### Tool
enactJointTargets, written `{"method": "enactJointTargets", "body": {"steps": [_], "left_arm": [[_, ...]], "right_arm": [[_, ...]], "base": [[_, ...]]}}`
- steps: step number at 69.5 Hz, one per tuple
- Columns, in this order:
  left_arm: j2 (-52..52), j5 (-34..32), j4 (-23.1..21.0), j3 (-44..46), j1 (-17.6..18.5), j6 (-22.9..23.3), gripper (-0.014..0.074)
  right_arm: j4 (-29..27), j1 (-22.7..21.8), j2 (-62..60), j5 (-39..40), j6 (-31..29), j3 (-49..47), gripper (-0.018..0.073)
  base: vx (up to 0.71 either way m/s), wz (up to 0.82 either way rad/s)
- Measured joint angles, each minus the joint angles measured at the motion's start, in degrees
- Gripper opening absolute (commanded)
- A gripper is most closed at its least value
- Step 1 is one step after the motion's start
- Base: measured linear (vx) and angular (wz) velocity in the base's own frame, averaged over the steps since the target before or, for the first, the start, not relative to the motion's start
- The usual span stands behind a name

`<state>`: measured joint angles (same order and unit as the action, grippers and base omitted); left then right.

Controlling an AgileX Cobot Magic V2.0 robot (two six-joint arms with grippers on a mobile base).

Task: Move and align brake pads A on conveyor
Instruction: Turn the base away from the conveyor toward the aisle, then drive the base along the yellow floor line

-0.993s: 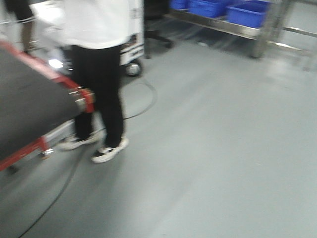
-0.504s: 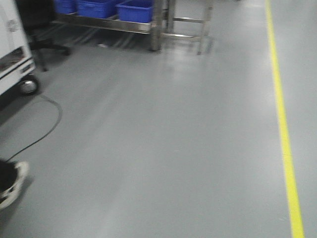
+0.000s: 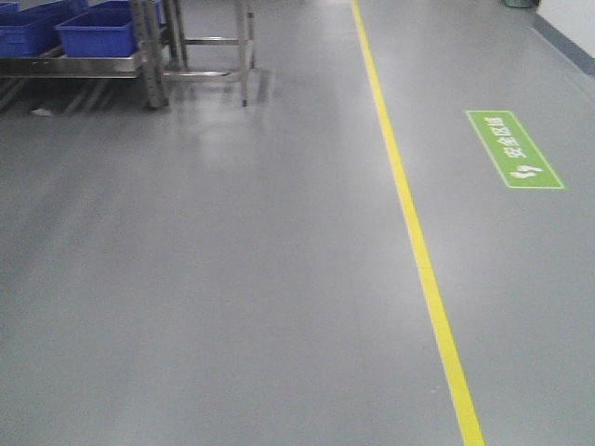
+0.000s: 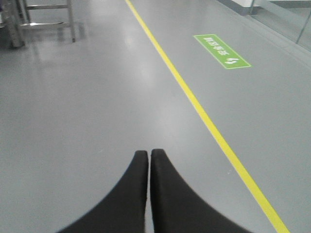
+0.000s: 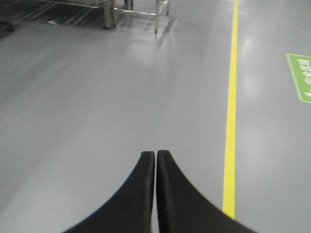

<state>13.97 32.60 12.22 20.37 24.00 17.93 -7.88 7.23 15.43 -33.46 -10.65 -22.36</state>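
Left wrist-mounted view: smooth, tapered black left fingers (image 4: 133,194) are pressed together, empty, above glossy grey floor (image 4: 73,97); right fingers (image 5: 141,194) likewise; brake pads A and conveyor are shown in no view.

Bare grey floor (image 3: 232,279) ahead of left hand (image 4: 148,153) and right hand (image 5: 155,154); steel rack (image 3: 153,56) with blue bins (image 3: 93,37) far left.

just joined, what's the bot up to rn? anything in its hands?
Nothing is being handled. The left hand and right hand are both shut and empty, pointing out over bare grey floor. The views show only a yellow line, a green floor sign and a steel rack with blue bins. No conveyor or brake pads are in view.
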Motion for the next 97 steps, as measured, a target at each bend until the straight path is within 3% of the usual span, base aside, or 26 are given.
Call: {"method": "enactJointTargets", "body": {"steps": [43,97], "left_arm": [[0.00,0.00,0.00,0.00,0.00,0.00,-0.0006],[0.00,0.00,0.00,0.00,0.00,0.00,-0.0006]], "right_arm": [[0.00,0.00,0.00,0.00,0.00,0.00,-0.0007],[0.00,0.00,0.00,0.00,0.00,0.00,-0.0007]], "base": [[0.39,-0.22],[0.59,-0.14]]}}
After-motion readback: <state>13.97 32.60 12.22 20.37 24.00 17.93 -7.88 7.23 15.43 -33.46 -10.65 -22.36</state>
